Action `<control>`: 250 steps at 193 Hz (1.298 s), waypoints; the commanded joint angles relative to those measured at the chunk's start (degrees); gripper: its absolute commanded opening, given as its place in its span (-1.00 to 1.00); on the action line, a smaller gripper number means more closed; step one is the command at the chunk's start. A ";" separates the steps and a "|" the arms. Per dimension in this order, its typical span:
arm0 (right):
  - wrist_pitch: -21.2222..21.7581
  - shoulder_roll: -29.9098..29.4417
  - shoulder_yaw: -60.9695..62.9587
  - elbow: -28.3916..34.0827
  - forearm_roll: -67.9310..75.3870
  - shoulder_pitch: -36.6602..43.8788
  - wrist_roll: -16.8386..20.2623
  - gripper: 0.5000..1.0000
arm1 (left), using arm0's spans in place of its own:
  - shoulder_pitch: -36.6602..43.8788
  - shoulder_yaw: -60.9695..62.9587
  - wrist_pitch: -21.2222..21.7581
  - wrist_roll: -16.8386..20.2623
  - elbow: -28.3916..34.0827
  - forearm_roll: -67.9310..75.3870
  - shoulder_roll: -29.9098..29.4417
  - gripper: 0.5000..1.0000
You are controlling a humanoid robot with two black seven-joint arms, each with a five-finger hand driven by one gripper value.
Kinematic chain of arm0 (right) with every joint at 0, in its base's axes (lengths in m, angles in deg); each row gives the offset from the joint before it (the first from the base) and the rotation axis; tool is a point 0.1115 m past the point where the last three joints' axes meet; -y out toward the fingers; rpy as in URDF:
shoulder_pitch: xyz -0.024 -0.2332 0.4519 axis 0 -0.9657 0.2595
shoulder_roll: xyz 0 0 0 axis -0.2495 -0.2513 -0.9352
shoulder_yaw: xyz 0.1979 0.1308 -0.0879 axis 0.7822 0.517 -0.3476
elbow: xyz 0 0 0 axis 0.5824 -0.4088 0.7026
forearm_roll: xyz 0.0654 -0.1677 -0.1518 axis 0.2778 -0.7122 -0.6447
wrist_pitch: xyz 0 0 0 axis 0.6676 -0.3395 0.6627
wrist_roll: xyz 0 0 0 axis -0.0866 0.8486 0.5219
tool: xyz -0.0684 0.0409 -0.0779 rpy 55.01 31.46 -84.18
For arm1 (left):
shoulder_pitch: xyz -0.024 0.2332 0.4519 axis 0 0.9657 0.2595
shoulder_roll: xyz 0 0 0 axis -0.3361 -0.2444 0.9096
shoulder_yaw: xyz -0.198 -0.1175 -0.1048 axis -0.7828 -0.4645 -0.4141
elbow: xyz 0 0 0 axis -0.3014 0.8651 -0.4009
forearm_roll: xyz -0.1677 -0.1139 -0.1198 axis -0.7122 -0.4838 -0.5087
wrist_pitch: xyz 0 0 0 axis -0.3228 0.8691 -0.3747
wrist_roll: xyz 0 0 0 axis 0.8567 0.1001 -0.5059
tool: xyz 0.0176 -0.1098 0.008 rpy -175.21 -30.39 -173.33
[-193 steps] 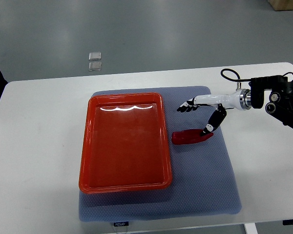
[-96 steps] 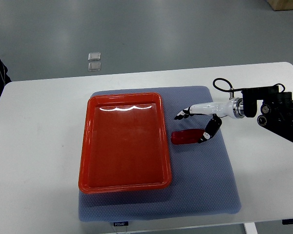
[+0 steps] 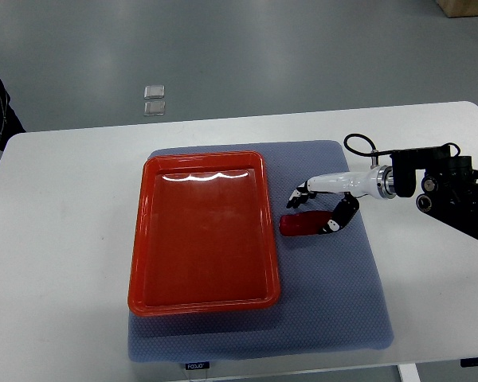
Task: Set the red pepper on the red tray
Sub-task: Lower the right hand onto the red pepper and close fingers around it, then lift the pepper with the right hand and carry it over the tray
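Top view: red pepper [image 3: 304, 225] on blue-grey mat [image 3: 334, 310], just right of red tray [image 3: 139, 239], not in it. Right robot hand [image 3: 320, 207] over pepper, thumb on its right end, fingers [image 3: 299, 193] spread above, grip unclosed. White table [image 3: 64, 239] beneath.

White table [image 3: 72, 231], grey-blue mat [image 3: 334, 294] lying flat across its middle

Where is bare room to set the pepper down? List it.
The red tray is bare inside its rim throughout. The blue mat is free below the red pepper. It is crowded only at the pepper, where the right hand sits.
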 commanded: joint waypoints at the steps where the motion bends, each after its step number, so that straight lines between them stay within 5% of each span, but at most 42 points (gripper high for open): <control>1: -0.07 0.04 -0.55 0.00 -0.17 -0.04 0.00 0.00 | 0.00 0.00 0.00 0.01 0.00 0.07 0.00 1.00; 33: -0.07 0.13 -0.64 0.00 -0.52 0.05 0.00 -0.40 | -0.09 0.00 0.09 0.01 0.00 -0.02 0.00 1.00; 117: -0.69 0.92 -0.29 0.00 0.27 0.66 -1.05 -0.97 | 0.00 0.00 0.00 0.01 0.00 0.07 0.00 1.00; 201: -0.60 -0.31 2.26 -0.09 2.65 5.93 -2.55 -1.00 | 0.00 0.00 0.00 0.01 0.00 -0.02 0.00 1.00; 250: 0.02 -11.03 0.77 -2.29 2.82 8.66 -2.11 -1.00 | 0.00 0.00 0.00 0.01 0.00 -0.02 0.00 1.00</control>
